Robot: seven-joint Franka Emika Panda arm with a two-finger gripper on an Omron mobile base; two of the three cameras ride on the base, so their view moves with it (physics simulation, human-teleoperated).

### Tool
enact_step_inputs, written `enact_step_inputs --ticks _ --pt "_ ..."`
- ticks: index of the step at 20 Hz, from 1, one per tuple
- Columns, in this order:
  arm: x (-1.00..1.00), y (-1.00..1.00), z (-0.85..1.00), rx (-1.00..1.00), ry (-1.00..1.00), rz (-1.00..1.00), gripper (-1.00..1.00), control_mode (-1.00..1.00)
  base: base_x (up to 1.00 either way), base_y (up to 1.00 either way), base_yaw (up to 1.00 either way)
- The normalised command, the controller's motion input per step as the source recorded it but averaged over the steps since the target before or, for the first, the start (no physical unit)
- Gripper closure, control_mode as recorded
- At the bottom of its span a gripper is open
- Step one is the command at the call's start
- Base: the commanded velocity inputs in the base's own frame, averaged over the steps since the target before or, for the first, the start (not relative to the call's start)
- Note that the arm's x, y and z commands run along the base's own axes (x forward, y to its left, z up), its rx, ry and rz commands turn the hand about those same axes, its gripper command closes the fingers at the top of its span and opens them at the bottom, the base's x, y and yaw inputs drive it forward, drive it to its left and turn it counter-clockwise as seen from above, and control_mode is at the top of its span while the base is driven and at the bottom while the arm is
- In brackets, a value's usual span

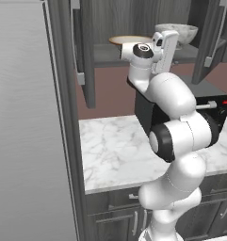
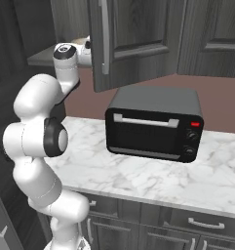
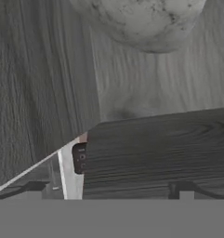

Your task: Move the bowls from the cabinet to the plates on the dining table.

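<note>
Cabinet (image 1: pixel 91 52) doors open; cream bowl (image 1: pixel 129 40) and marbled bowl (image 1: pixel 178 32) both on shelf. Gripper (image 3: pixel 108 194) released, empty. Nothing moved yet.

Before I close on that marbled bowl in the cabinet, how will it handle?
The marbled bowl looks rigid and glazed, so probably slick against the fingers. Its rounded underside suggests it may rock or slide on the cabinet shelf if nudged. It looks ceramic, so likely breakable if dropped.

a kitchen — marble worktop (image 2: pixel 138 180), toaster oven (image 2: pixel 155 124), dark wall cabinet (image 2: pixel 138 34) above
</note>
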Motion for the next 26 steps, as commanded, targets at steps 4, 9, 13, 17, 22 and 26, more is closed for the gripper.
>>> enact_step_inputs --ticks 4,9,13,17,22,26 --pt "-0.05 -0.29 0.00 0.05 -0.01 -0.04 -1.00 -1.00 0.00 0.00 0.00" --pt "-0.08 -0.54 0.06 0.11 -0.04 -0.14 -1.00 -1.00 0.00 0.00 0.00" --pt "-0.08 -0.66 0.12 0.13 -0.05 -0.15 -1.00 -1.00 0.00 0.00 0.00" --pt "-0.10 -0.72 0.13 0.11 -0.04 -0.16 -1.00 -1.00 0.00 0.00 0.00" --pt "-0.10 -0.70 0.12 0.07 -0.03 -0.20 -1.00 -1.00 0.00 0.00 0.00" --pt "-0.01 -0.62 0.06 0.02 -0.01 -0.26 -1.00 -1.00 0.00 0.00 0.00"
